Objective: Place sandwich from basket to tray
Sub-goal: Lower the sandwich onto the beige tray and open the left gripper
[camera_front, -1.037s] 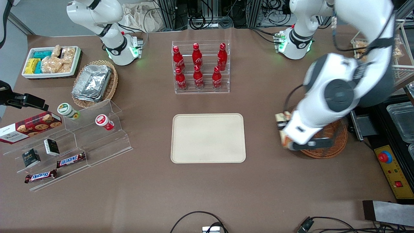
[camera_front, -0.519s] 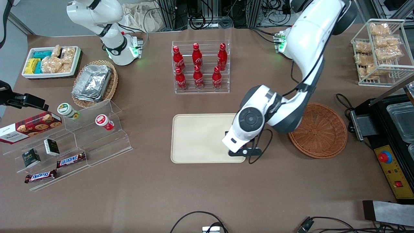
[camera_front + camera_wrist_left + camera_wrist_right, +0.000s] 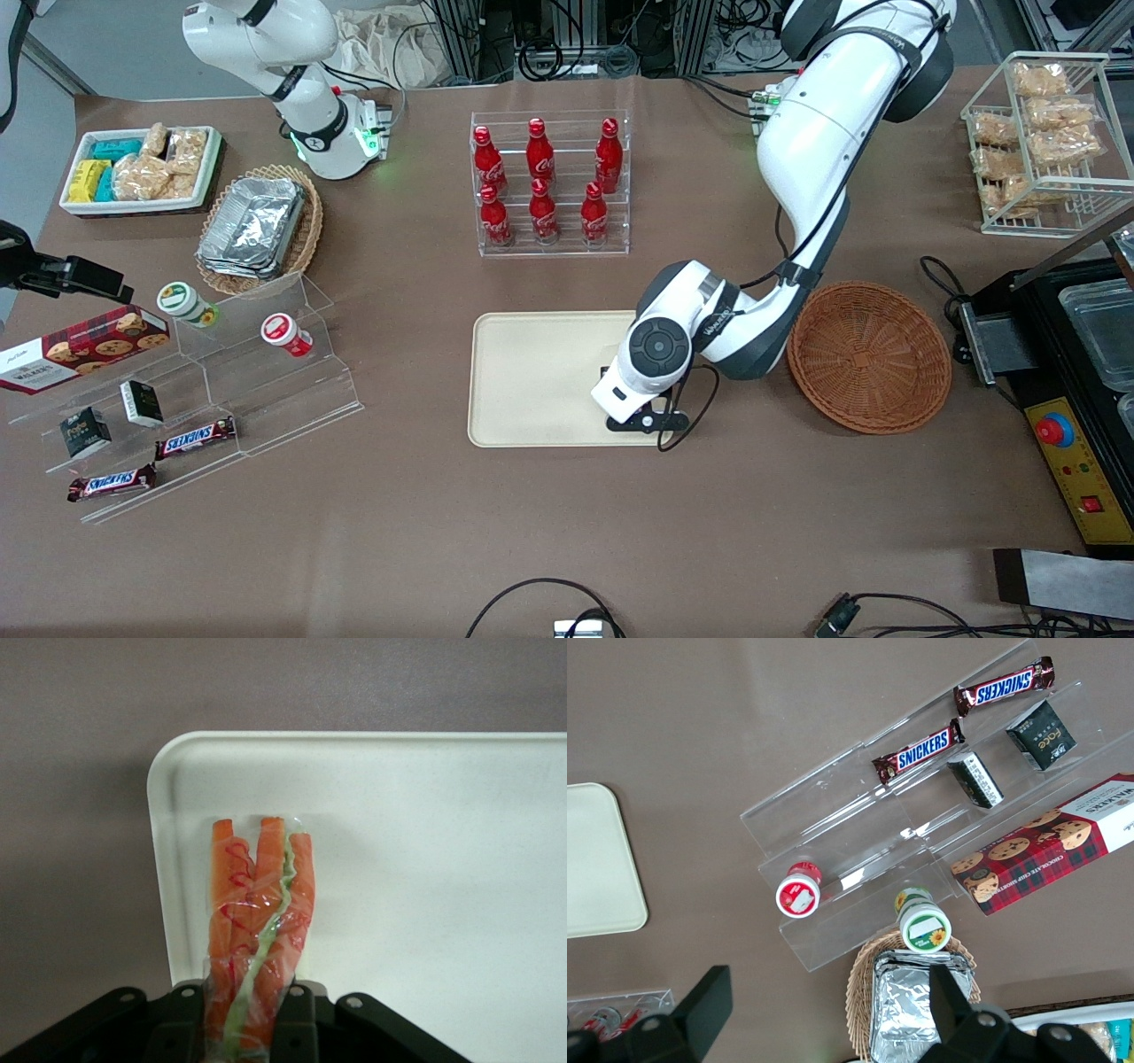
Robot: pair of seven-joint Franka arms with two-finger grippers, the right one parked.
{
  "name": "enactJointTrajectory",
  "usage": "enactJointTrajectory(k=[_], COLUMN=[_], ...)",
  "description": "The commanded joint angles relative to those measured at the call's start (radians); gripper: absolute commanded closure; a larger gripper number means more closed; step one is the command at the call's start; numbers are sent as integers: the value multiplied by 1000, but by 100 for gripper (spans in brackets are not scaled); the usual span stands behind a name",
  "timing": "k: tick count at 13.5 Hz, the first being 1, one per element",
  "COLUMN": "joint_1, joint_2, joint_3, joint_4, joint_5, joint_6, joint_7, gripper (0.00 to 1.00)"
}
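Note:
My left gripper (image 3: 248, 1014) is shut on the sandwich (image 3: 257, 904), whose orange-red and green filling edge shows through clear wrap. The sandwich points down at the cream tray (image 3: 425, 859), close to one rounded corner; whether it touches the tray I cannot tell. From the front, the gripper (image 3: 625, 406) hangs over the tray (image 3: 532, 381) at its edge toward the working arm's end, and the wrist hides the sandwich. The reddish-brown wicker basket (image 3: 873, 359) sits beside the tray, toward the working arm's end, with nothing in it.
A clear rack of red bottles (image 3: 551, 186) stands farther from the camera than the tray. An acrylic stepped stand with snacks (image 3: 221, 390) and a foil-filled wicker basket (image 3: 257, 229) lie toward the parked arm's end. A wire basket of snack packets (image 3: 1041, 133) and a black machine (image 3: 1090, 354) flank the round basket.
The left arm swung from the basket to the tray with the sandwich in its grip. In the last half second it shifted slightly farther over the tray.

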Motion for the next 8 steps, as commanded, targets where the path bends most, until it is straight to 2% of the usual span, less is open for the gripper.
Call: enactJointTrajectory(k=[1,5,8], joint_1=[-11,-6,0], joint_2=[-15,-35,-90], joint_3=[12,12,17], joint_4=[-23,-23,-23], joint_5=[17,15,14], joint_6=[2,-13,-100], joint_7=[-8,-9,-11], gripper=[0,0,0])
